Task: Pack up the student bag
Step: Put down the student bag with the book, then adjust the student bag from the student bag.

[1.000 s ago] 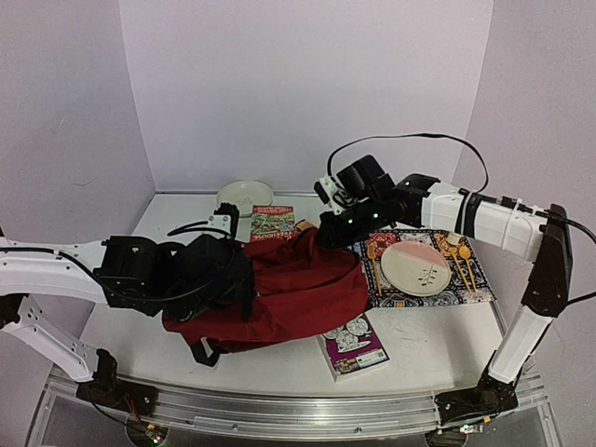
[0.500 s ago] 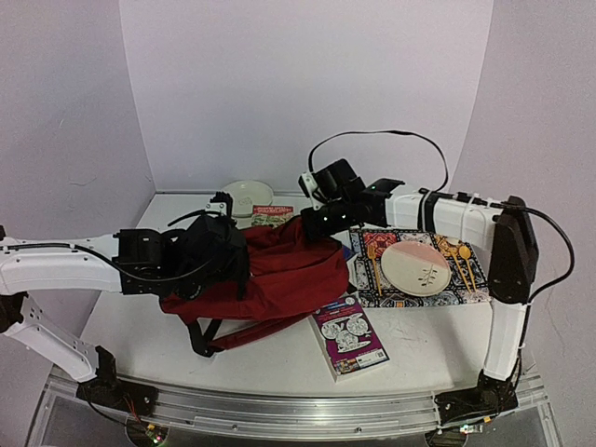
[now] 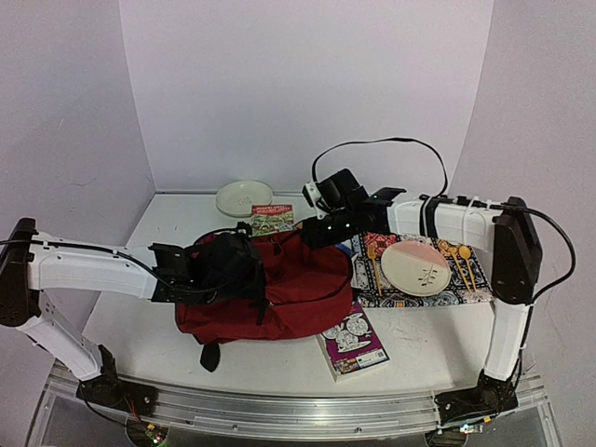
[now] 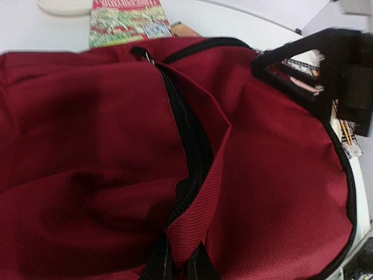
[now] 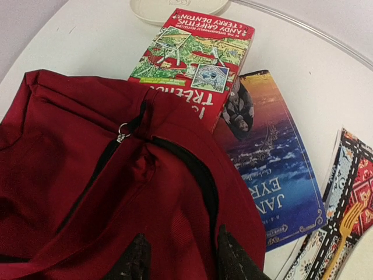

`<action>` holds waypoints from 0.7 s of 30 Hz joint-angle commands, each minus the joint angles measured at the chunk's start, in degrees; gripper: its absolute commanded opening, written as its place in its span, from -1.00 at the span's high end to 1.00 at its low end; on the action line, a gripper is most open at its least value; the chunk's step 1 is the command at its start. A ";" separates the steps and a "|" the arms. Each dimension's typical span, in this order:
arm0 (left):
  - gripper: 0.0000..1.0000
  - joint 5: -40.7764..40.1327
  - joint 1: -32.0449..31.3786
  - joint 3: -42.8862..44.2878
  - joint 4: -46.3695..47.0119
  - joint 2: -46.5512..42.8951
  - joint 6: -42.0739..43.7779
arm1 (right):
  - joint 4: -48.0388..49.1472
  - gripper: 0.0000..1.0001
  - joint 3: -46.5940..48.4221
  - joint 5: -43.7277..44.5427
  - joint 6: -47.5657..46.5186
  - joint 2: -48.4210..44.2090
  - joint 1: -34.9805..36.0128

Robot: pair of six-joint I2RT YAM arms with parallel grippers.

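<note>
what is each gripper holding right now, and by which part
The left gripper pinches the student bag by the fabric fold beside its zip. The right gripper stands open over the bag, gripping nothing.

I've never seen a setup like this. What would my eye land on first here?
The big dark red backpack slumped in the middle of the table, zip partly open, with a claw at each side: the left claw pinches its fabric, and the right claw stands open at its far edge. Next, the bright patterned mat on the right, with a pale plate and golden cutlery.
</note>
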 commanded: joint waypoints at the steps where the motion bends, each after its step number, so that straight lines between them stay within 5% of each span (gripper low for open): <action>1: 0.84 6.99 0.17 2.59 7.98 2.35 -2.54 | -1.25 0.05 -4.39 0.43 2.76 -9.70 1.76; 12: 0.52 10.28 0.29 1.62 5.92 -0.19 -1.00 | -5.68 -0.03 -12.08 2.68 8.91 -19.07 11.50; 21: 1.00 13.30 0.63 3.16 5.65 1.20 -1.73 | -6.28 -0.03 -17.08 1.94 14.27 -21.49 17.92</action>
